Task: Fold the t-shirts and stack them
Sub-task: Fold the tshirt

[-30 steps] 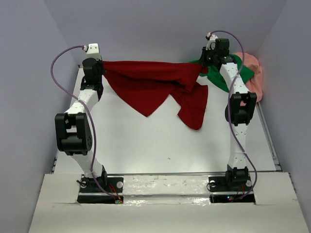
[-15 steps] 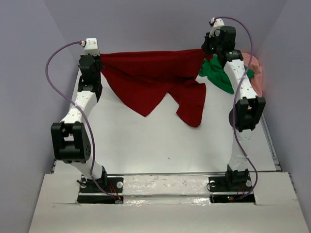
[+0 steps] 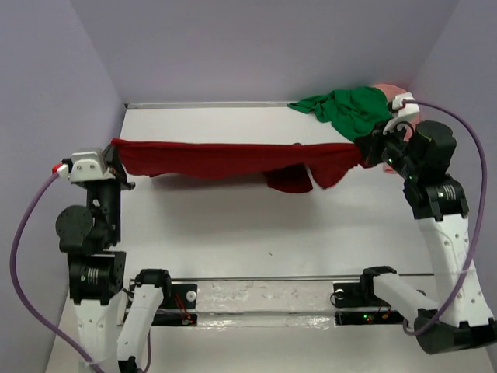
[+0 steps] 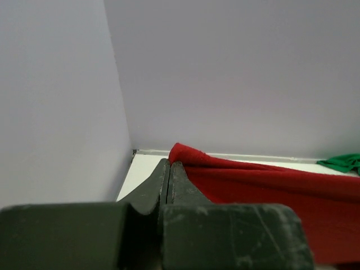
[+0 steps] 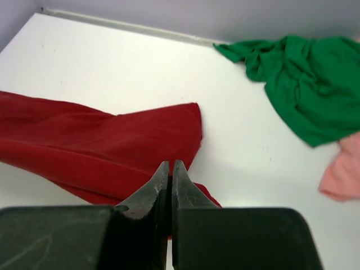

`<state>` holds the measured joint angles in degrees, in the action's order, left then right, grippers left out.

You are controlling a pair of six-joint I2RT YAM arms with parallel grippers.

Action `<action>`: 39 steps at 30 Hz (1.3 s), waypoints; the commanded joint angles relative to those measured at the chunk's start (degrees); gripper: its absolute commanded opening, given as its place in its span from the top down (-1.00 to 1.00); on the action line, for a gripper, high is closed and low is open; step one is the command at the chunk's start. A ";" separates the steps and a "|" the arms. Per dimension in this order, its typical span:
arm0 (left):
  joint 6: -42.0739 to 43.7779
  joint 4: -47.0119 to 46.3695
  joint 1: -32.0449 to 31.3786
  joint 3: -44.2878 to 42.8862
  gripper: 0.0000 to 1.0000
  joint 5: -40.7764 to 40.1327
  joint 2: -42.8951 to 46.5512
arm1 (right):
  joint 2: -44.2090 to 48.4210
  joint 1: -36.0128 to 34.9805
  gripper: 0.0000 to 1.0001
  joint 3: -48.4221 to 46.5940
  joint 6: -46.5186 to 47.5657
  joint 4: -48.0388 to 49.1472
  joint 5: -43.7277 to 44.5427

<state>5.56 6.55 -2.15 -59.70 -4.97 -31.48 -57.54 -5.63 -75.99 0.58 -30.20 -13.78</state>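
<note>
While both arms reach out wide, I see the dark red t-shirt (image 3: 225, 158) drawn into a long, narrow band between them, running left to right across the middle of the white surface (image 3: 233, 225). The left gripper (image 3: 116, 149) pinches the band's left end. In its wrist view the two fingers (image 4: 163, 183) are pressed together with no gap, and red cloth bunches right at their tips and spreads off to the right. The right gripper (image 3: 368, 152) is clamped on the opposite end. Its wrist view shows the fingers (image 5: 162, 183) together, with folds of red fabric under and just past the tips. Right of centre, a loose lobe of the red cloth droops below the band. I cannot tell from above whether it touches the surface, though the right wrist view shows red fabric low against the white. The green t-shirt (image 3: 349, 109) lies crumpled at the far right corner, well clear of the red band's middle and near the right gripper. The salmon pink t-shirt (image 5: 343, 169) sits just beside the green one on the corner side, partly tucked under it, and only a little of it shows in the top view. A green edge also peeks in at the right of the left wrist view.
</note>
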 commanded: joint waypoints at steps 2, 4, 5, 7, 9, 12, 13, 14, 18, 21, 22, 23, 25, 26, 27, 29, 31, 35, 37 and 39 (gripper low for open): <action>4.37 17.95 0.40 -4.88 1.00 -1.27 6.78 | 12.17 0.53 1.00 -0.38 0.65 -12.15 1.91; 2.45 24.72 0.31 -11.90 1.00 -0.13 7.58 | 15.60 0.53 1.00 -4.84 0.48 -17.51 2.18; 1.30 26.66 0.31 -14.36 1.00 0.48 7.40 | 16.31 1.66 1.00 -6.35 0.91 -19.44 0.79; -0.28 32.81 0.22 -22.10 1.00 2.85 6.35 | 19.56 5.36 1.00 -7.59 1.53 -21.74 -2.20; -0.82 37.20 1.62 -28.32 1.00 4.70 5.74 | 21.41 8.68 1.00 -8.12 1.27 -23.93 -5.45; -1.08 42.22 3.73 -32.23 1.00 8.13 4.77 | 23.26 11.42 1.00 -7.25 0.13 -27.45 -12.22; -1.17 42.76 4.08 -31.27 1.00 8.75 4.68 | 23.70 11.95 1.00 -6.20 -0.40 -27.81 -15.19; -1.69 42.76 4.26 -29.52 1.00 9.71 4.85 | 24.05 11.96 1.00 -4.97 -1.71 -27.81 -15.83; -4.33 31.13 4.44 -11.11 1.00 14.45 3.55 | 19.41 11.96 1.00 0.92 -4.09 -17.75 -16.46; -4.42 18.81 4.44 -4.04 1.00 15.00 -2.85 | 10.03 11.96 1.00 0.40 -5.06 -8.25 -16.54; -4.33 7.72 4.44 -0.97 1.00 13.60 -8.88 | 1.29 11.96 1.00 -1.60 -6.11 -0.30 -16.72; -3.98 -2.92 4.44 -0.51 1.00 12.72 -16.86 | -3.85 11.96 1.00 -3.27 -7.33 3.96 -16.63; -3.54 -13.26 4.44 -1.29 1.00 10.87 -25.51 | -22.05 11.35 1.00 -9.32 -8.22 11.63 -15.76; -2.67 -16.45 4.44 -2.86 1.00 10.43 -29.99 | -28.27 11.34 1.00 -17.88 -9.70 13.13 -14.71; -2.40 -21.87 4.44 -6.70 1.00 8.42 -39.44 | -34.51 8.73 1.00 -23.19 -9.11 13.32 -13.04; -1.18 -22.89 4.44 -12.25 1.00 6.12 -48.10 | -49.99 6.52 1.00 -37.13 -5.17 12.71 -7.52; -0.56 -23.33 4.44 -19.20 1.00 3.06 -58.57 | -60.90 3.09 1.00 -43.95 -0.41 12.36 -1.79; 1.55 -30.27 4.44 -20.28 1.00 1.28 -67.90 | -73.84 1.06 1.00 -58.21 2.58 8.66 0.24; 1.82 -31.41 4.53 -21.42 1.00 0.58 -72.48 | -76.48 -0.25 1.00 -60.85 3.45 8.92 0.51; 1.99 -32.73 4.53 -21.86 1.00 1.28 -75.90 | -79.21 -0.78 1.00 -61.47 3.99 9.71 0.95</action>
<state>5.37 -16.75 1.89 -77.84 -0.73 -105.41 -138.91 -5.91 -129.95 1.04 -24.36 -16.01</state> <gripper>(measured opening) 0.014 0.035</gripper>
